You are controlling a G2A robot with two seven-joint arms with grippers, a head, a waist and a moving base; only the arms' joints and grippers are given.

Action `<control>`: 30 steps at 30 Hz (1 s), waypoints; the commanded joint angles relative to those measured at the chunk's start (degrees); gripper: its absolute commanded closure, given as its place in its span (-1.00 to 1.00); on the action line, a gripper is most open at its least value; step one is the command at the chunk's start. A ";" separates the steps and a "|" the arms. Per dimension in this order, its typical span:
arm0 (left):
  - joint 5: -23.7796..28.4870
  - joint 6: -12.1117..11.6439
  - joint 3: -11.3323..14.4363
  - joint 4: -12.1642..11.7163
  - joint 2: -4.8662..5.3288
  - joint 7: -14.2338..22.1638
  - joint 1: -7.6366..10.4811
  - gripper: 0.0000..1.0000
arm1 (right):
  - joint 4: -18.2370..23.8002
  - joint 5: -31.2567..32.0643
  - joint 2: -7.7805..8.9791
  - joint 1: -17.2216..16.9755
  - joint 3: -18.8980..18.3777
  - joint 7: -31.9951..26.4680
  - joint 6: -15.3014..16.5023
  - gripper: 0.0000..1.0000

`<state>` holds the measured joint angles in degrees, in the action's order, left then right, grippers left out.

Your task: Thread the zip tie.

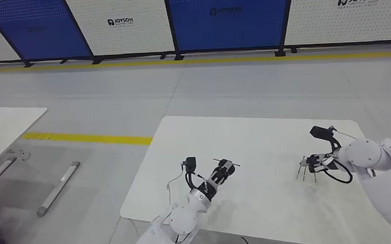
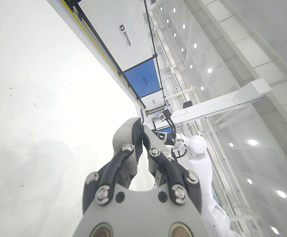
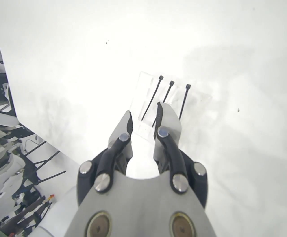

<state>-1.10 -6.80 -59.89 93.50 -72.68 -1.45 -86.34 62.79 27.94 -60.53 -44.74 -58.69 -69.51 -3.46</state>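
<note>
While the left gripper (image 2: pixel 141 128) pinches one tie (image 2: pixel 142 115), the right gripper (image 3: pixel 144 108) hangs open over three ties (image 3: pixel 152 97); none looks threaded.

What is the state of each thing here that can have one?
left claw: shut on the held zip tie.
held zip tie: pinched between the fingertips.
right claw: open, above the clear tray.
three zip ties: straight, unthreaded, side by side on the clear tray.
clear tray: lying flat.
</note>
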 commanded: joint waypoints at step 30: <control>0.00 0.00 0.00 0.00 0.00 0.00 0.00 1.00 | -6.02 2.86 -2.30 4.85 5.28 -1.54 -8.11 0.58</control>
<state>-1.10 -6.80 -59.89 93.50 -72.68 -1.45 -86.34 57.49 30.89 -62.61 -40.35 -53.83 -71.02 -11.68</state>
